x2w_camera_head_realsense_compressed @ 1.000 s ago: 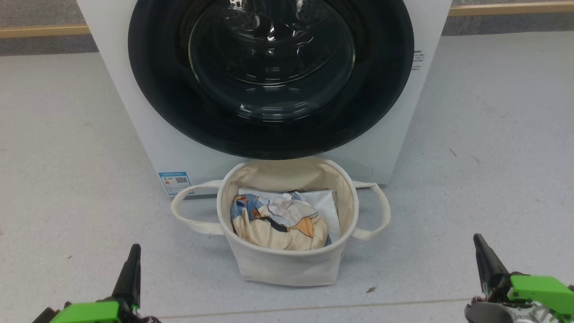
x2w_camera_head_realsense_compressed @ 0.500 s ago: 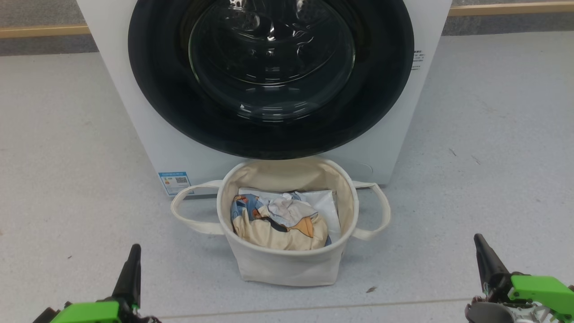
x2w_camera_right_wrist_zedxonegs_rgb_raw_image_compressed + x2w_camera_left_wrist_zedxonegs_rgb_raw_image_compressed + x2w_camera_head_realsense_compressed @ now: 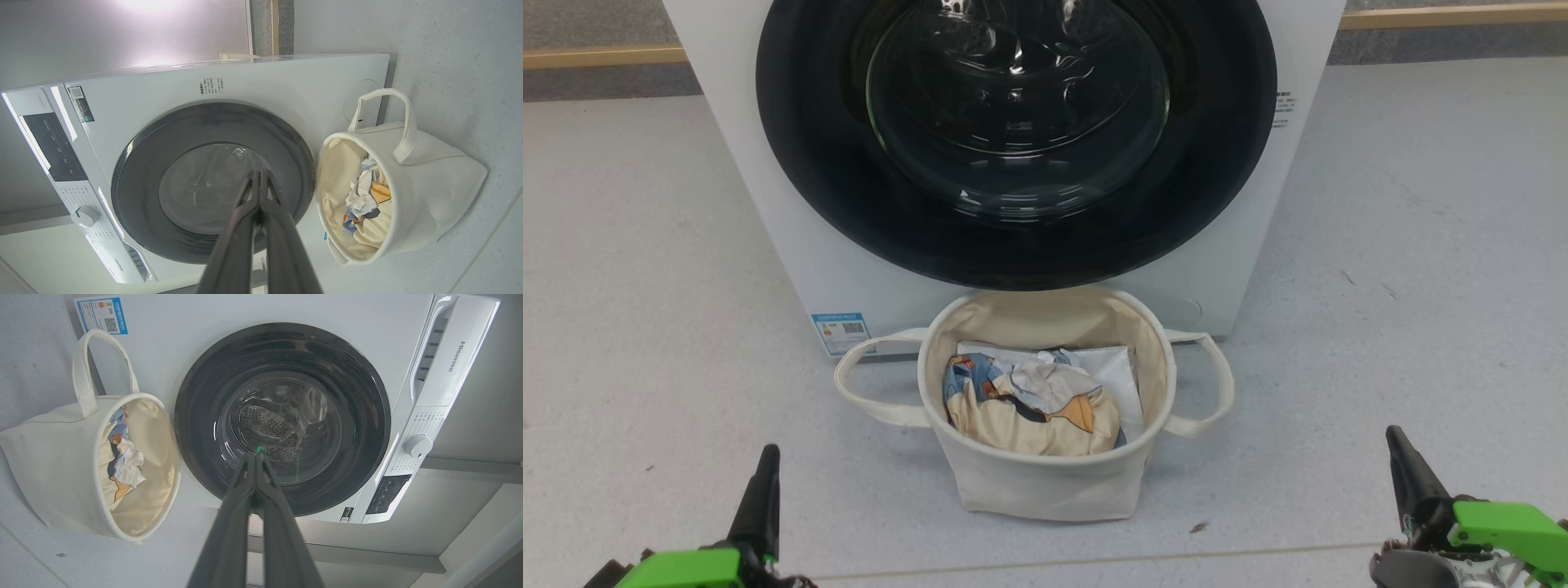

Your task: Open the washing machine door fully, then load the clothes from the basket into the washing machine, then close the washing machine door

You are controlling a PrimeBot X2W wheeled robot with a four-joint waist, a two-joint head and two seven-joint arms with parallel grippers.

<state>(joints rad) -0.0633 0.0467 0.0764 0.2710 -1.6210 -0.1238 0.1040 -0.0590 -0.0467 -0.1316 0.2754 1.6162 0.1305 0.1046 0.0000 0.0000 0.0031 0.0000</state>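
Start of run, 0 of 3 steps done. Washing machine door (image 3: pixel 1029 245) sits closed and flush in the front of the washing machine (image 3: pixel 768 237), straight ahead of both sets of fingertips and well apart from them.

Left gripper (image 3: pixel 256 456): 2 fingers pressed together, nothing between.
Right gripper (image 3: pixel 260 173): same, tips meeting, empty.

Basket (image 3: pixel 1045 490) stands between the 2 grippers, beyond their tips, below the door; touching the washer or just beside it, cannot tell. Clothes (image 3: pixel 1029 412) heaped inside, cream and light blue.

Left: open door fully, load clothes, close door. Judgement: fingers must part before catching the door edge
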